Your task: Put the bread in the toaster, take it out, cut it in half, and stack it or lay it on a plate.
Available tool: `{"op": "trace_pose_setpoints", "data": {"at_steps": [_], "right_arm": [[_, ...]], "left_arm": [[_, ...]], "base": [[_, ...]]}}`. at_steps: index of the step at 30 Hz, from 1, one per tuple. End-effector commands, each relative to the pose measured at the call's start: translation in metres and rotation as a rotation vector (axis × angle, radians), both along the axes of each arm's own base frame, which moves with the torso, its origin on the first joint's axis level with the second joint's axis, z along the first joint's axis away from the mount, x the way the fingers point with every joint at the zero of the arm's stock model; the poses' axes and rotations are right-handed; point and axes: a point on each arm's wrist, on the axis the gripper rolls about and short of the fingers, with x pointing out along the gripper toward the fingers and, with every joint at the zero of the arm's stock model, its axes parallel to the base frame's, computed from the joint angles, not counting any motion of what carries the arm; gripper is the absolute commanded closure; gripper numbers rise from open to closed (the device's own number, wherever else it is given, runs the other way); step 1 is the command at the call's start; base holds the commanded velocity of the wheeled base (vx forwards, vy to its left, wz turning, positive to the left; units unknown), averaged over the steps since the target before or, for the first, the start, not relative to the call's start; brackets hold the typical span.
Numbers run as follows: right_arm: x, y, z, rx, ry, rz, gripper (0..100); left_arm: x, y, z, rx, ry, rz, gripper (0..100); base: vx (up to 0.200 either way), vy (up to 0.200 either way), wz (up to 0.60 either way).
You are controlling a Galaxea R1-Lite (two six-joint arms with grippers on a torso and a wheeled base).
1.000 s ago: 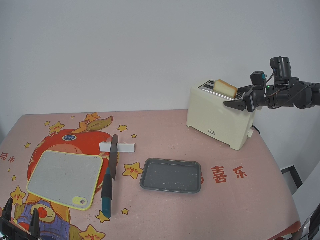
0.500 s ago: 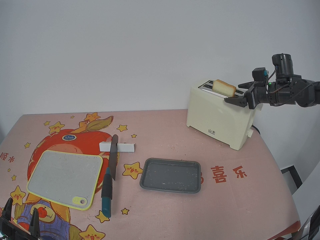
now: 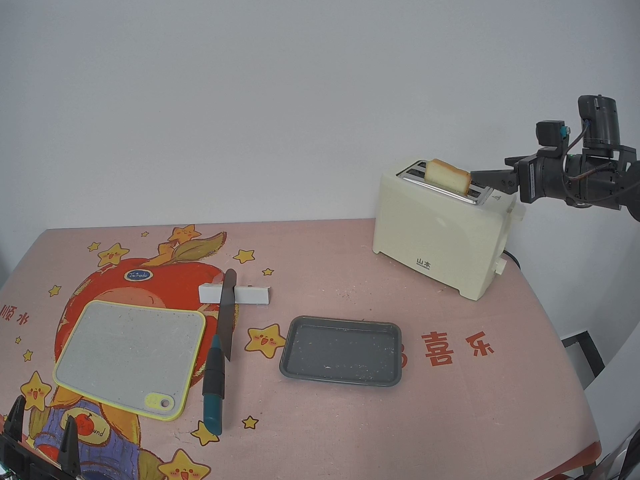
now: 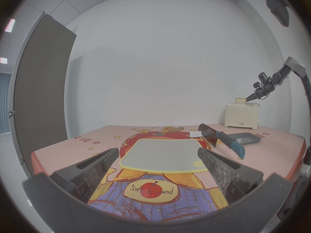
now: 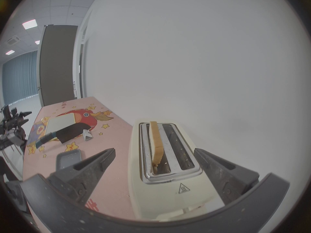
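The bread (image 3: 450,176) stands upright in 1 of the toaster's (image 3: 437,238) 2 slots, top exposed. The right gripper (image 3: 492,179) hangs just beside it, fingers apart. An off-centre pinch could crush the slice or jam it against the slot. The left gripper (image 4: 157,151), also spread, sits near the cutting board (image 4: 162,154)

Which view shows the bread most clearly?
The right wrist view: it looks down on the bread standing in one slot of the toaster. The head view shows it side-on and farther off; the left wrist view shows a distant speck.
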Motion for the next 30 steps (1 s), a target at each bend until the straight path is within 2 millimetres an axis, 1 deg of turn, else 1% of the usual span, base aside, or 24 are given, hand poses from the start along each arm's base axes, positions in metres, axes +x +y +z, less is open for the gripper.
{"op": "trace_pose_setpoints", "data": {"at_steps": [1, 5, 7, 9, 11, 12, 13, 17, 18, 21, 22, 23, 25, 26, 28, 30], "right_arm": [[-0.048, 0.003, 0.02, 0.1, -0.066, -0.087, 0], [-0.077, -0.006, 0.014, 0.155, -0.039, -0.132, 0], [-0.089, -0.013, 0.011, 0.178, -0.029, -0.156, 0], [-0.098, -0.019, 0.011, 0.212, -0.02, -0.178, 0], [-0.104, -0.021, 0.013, 0.276, -0.009, -0.192, 0], [-0.104, -0.021, 0.014, 0.281, -0.007, -0.193, 0], [-0.104, -0.021, 0.016, 0.338, 0.009, -0.206, 0], [-0.1, -0.023, 0.023, 0.372, 0.0, -0.209, 0], [-0.093, -0.03, 0.021, 0.37, 0.006, -0.245, 0], [-0.085, -0.042, 0.016, 0.349, 0.013, -0.293, 0], [-0.084, -0.043, 0.015, 0.345, 0.012, -0.294, 0], [-0.079, -0.043, 0.008, 0.307, 0.013, -0.289, 0], [-0.079, -0.043, 0.003, 0.274, 0.007, -0.281, 0], [-0.079, -0.042, -0.004, 0.251, 0.013, -0.274, 0], [-0.08, -0.04, -0.007, 0.251, -0.005, -0.258, 0], [-0.078, -0.037, -0.005, 0.26, -0.038, -0.251, 0]], "left_arm": [[0.001, 0.0, -0.005, 0.0, 0.009, 0.0, 0], [0.001, 0.0, -0.005, 0.0, 0.009, 0.0, 0], [0.001, 0.0, -0.005, 0.0, 0.009, 0.0, 0], [0.001, 0.0, -0.005, 0.0, 0.009, 0.001, 0], [0.001, 0.0, -0.005, 0.0, 0.009, 0.0, 0], [0.001, 0.0, -0.005, 0.0, 0.009, 0.0, 0], [0.001, 0.0, -0.005, 0.0, 0.009, 0.001, 0], [0.001, 0.0, -0.005, 0.0, 0.009, 0.001, 0], [0.001, 0.0, -0.005, 0.0, 0.009, 0.0, 0], [0.001, 0.0, -0.005, 0.0, 0.009, 0.0, 0], [0.001, 0.0, -0.005, 0.0, 0.009, 0.001, 0], [0.001, 0.0, -0.005, 0.001, 0.009, 0.001, 0], [0.001, 0.0, -0.005, 0.0, 0.009, 0.001, 0], [0.001, 0.0, -0.005, 0.0, 0.009, 0.0, 0], [0.001, 0.0, -0.005, 0.0, 0.009, 0.0, 0], [0.001, 0.0, -0.005, 0.0, 0.009, 0.0, 0]], "base": [[0.0, 0.0, 0.0], [0.0, 0.0, 0.0], [0.0, 0.0, 0.0], [0.0, 0.0, 0.0], [0.0, 0.0, 0.0], [0.0, 0.0, 0.0], [0.0, 0.0, 0.0], [0.0, 0.0, 0.0], [0.0, 0.0, 0.0], [0.0, 0.0, 0.0], [0.0, 0.0, 0.0], [0.0, 0.0, 0.0], [0.0, 0.0, 0.0], [0.0, 0.0, 0.0], [0.0, 0.0, 0.0], [0.0, 0.0, 0.0]]}}
